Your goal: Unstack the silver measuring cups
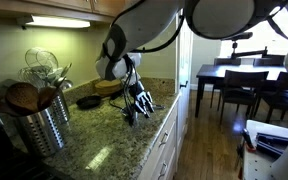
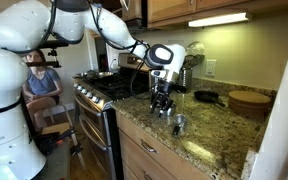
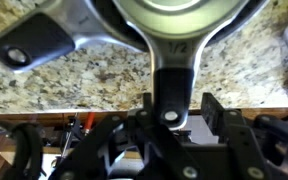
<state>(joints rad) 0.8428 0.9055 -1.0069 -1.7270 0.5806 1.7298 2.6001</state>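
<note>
In the wrist view the silver measuring cups (image 3: 174,18) sit nested on the speckled granite counter (image 3: 94,75), with their bowl at the top edge. One flat handle (image 3: 173,75), stamped 1/2, runs down between my fingers. A second handle (image 3: 34,45) with a dark end points left. My gripper (image 3: 178,105) straddles the stamped handle, partly closed; the left finger (image 3: 147,104) is close to it and a narrow gap remains at the right finger. In both exterior views the gripper (image 1: 134,108) (image 2: 162,106) points down at the counter near its front edge.
A ribbed steel utensil canister (image 1: 44,128) with wooden spoons and a whisk stands near the camera. A black pan (image 1: 88,101) (image 2: 206,97) lies behind the gripper. A gas stove (image 2: 102,88) adjoins the counter, with a seated person (image 2: 39,80) beyond it. A dining table (image 1: 234,72) stands past the counter's end.
</note>
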